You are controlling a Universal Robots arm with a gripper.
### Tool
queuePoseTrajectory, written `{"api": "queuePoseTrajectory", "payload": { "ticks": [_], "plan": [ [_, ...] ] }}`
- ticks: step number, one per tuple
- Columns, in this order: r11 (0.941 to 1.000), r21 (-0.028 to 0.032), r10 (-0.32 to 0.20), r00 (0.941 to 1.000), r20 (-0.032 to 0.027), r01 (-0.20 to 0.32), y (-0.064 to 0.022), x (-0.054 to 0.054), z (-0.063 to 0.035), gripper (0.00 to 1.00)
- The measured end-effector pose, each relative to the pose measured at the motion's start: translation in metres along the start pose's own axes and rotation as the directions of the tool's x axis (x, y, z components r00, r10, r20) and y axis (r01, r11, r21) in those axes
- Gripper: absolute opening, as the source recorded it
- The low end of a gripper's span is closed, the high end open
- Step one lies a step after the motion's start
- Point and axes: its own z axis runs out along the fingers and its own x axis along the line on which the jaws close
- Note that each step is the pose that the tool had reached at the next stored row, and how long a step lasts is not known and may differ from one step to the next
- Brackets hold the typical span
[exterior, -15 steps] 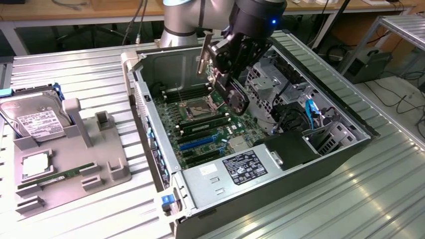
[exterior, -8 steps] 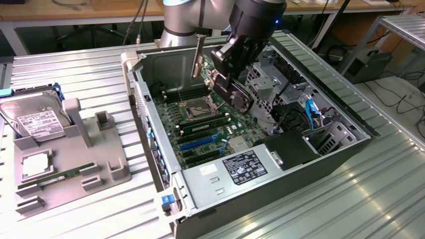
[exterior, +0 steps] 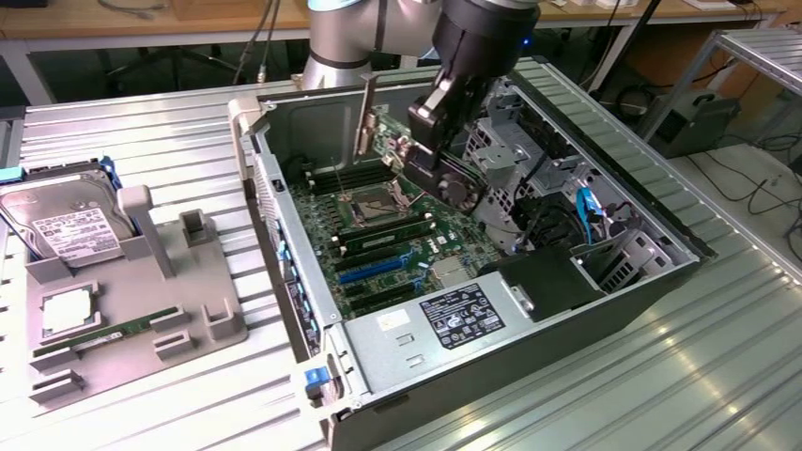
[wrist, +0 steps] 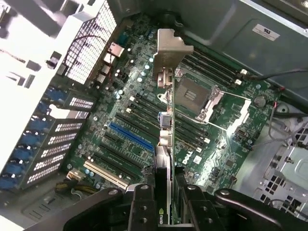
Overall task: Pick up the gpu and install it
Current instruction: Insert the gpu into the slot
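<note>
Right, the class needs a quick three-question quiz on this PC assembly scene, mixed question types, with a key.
1. True or false: the claw is shut on the gpu.
2. Where is the gpu? A) fully installed B) held above the motherboard C) lying flat, released.
3. Which white-labelled part sits in the grey fixture at the exterior view's left?
Key: 1 true; 2 B; 3 the hard drive.
</note>
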Motion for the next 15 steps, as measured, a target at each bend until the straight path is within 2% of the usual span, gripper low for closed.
{"api": "queuePoseTrajectory", "payload": {
  "ticks": [2,4,8,12,15],
  "plan": [
    [0.999,0.0035,-0.046,0.999,0.0006,0.046,0.0,0.0,0.0006,0.26],
    [0.9954,0.0073,-0.096,0.9954,0.0012,0.096,-0.0001,0.0,0.0012,0.26],
    [0.9845,0.0129,-0.175,0.9846,0.0012,0.175,-0.0002,-0.0001,0.0023,0.26],
    [0.9705,0.0164,-0.241,0.9706,-0.0006,0.241,-0.0003,-0.0001,0.0034,0.26],
    [0.9554,0.0186,-0.295,0.9556,-0.0027,0.295,-0.0003,-0.0001,0.0045,0.26]
  ]
}}
